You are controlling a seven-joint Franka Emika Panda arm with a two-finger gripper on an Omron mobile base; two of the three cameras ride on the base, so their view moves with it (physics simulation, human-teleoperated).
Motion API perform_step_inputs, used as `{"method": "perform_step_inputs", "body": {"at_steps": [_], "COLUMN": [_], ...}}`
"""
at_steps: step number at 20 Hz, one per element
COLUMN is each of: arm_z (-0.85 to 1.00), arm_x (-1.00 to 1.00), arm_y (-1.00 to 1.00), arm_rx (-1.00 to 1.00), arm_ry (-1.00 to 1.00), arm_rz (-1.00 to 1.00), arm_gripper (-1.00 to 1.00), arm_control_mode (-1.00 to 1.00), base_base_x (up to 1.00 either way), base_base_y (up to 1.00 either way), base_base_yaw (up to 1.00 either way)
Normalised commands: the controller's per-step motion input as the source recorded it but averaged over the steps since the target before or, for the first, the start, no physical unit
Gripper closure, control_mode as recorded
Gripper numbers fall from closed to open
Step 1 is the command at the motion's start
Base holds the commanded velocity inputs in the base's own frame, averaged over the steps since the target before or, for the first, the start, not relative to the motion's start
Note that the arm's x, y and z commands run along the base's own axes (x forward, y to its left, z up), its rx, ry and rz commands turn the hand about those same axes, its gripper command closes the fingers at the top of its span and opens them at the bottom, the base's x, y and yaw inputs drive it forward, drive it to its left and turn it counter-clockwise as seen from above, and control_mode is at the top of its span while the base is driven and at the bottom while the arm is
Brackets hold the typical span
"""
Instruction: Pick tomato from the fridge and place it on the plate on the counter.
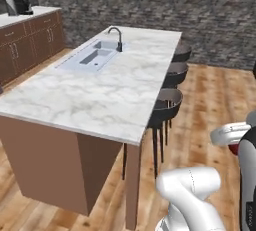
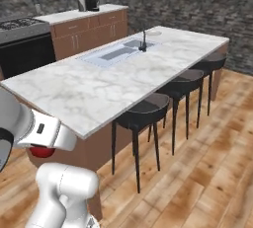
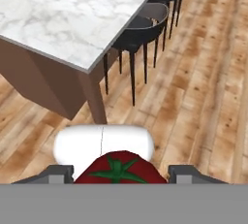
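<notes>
The tomato (image 3: pixel 118 168), glossy red with a green stem star, sits between my two fingers (image 3: pixel 60 173) at the bottom of the hand view. My gripper (image 3: pixel 121 174) is shut on it, held low over the wooden floor beside the counter (image 1: pixel 100 95). From the base views the tomato (image 2: pixel 42 151) peeks out red under the white hand (image 1: pixel 233 149). The plate (image 2: pixel 153 32) is a pale dish on the far end of the counter (image 2: pixel 99 89), past the faucet (image 2: pixel 144 42). The fridge is out of view.
Three dark stools (image 2: pixel 143 111) line the counter's near long side (image 1: pixel 167 107). An inset sink (image 1: pixel 95 57) lies in the marble top. Brown cabinets with a stove (image 2: pixel 24 39) run along the back wall. Open wooden floor (image 3: pixel 203 87) spreads to the right.
</notes>
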Motion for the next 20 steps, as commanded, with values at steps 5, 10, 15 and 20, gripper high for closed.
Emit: {"method": "perform_step_inputs", "body": {"at_steps": [5, 10, 15, 20], "arm_z": [0.00, 0.00, 0.00, 0.00], "arm_x": [0.00, 0.00, 0.00, 0.00], "arm_y": [0.00, 0.00, 0.00, 0.00], "arm_rx": [0.00, 0.00, 0.00, 0.00], "arm_ry": [0.00, 0.00, 0.00, 0.00], "arm_rz": [0.00, 0.00, 0.00, 0.00], "arm_gripper": [1.00, 1.00, 1.00, 1.00], "arm_control_mode": [1.00, 1.00, 1.00, 1.00], "base_base_x": [0.97, 0.99, 0.87, 0.26], "base_base_y": [1.00, 1.00, 1.00, 1.00], "base_base_yaw": [-0.14, -0.13, -0.17, -0.26]}}
